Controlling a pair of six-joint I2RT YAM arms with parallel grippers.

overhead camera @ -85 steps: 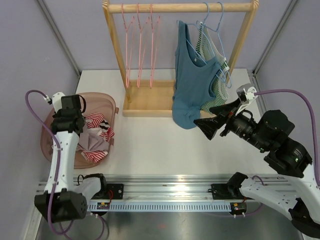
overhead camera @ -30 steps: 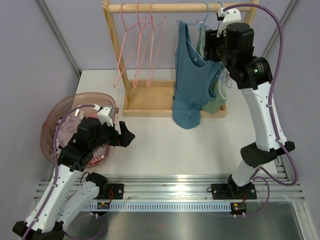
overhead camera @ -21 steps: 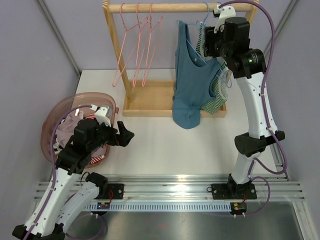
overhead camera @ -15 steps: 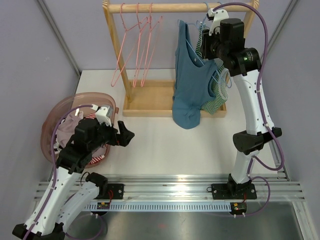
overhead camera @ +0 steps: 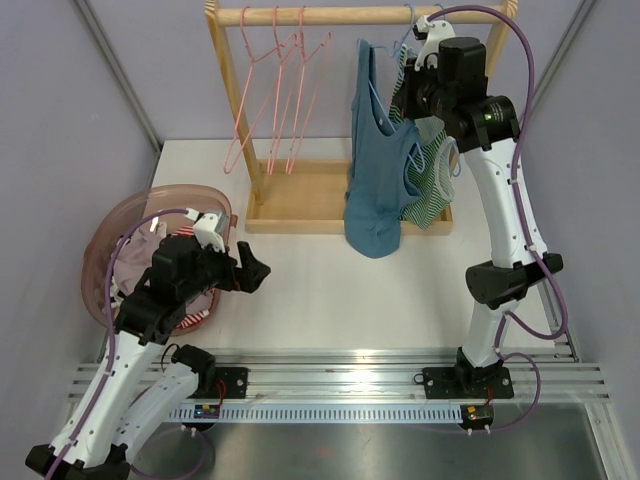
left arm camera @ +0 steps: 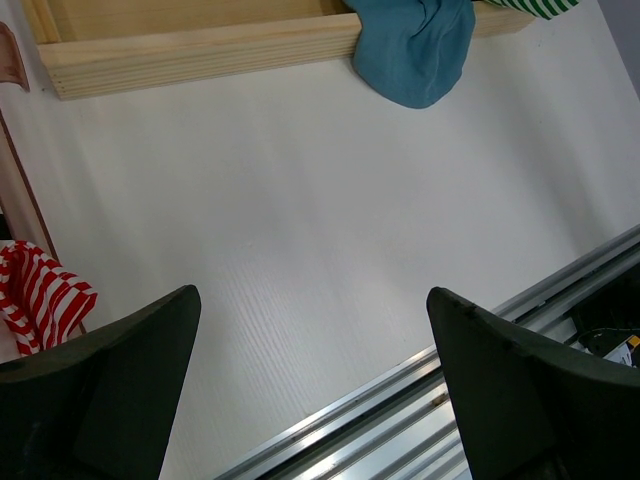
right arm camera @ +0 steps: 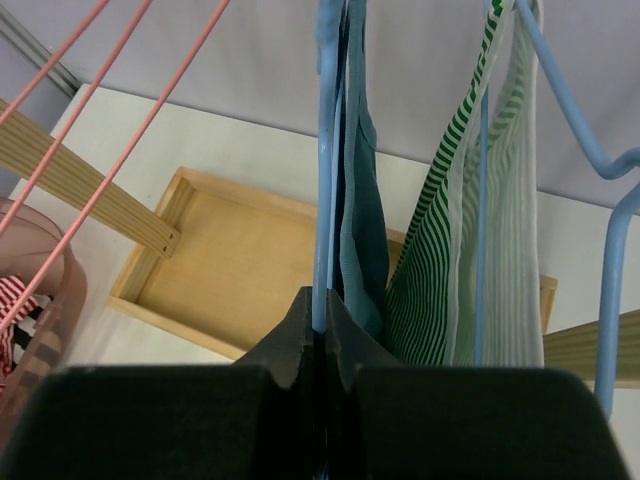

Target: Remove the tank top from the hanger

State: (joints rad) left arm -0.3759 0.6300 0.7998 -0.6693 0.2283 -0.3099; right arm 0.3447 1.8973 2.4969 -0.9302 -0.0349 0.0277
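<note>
The right gripper (right arm camera: pixel 322 322) is clenched on the thin wire of the blue hanger (right arm camera: pixel 322 150), its two dark fingers pressed together with the wire running straight up out of the seam between them. The teal tank top (right arm camera: pixel 362 220) hangs on that hanger, just to the right of the fingertips and touching the wire. Further right of the gripper hangs a green-and-white striped top (right arm camera: pixel 450 260) on a second blue hanger. Off to its left are the pink hangers (overhead camera: pixel 275 90) on the same wooden rack (overhead camera: pixel 300 15). The left gripper (left arm camera: pixel 312 300) is released, jaws spread wide above the bare table (left arm camera: pixel 300 200), with the tank top's hem ahead of it and a red-and-white striped cloth (left arm camera: pixel 40 300) beside its left finger.
</note>
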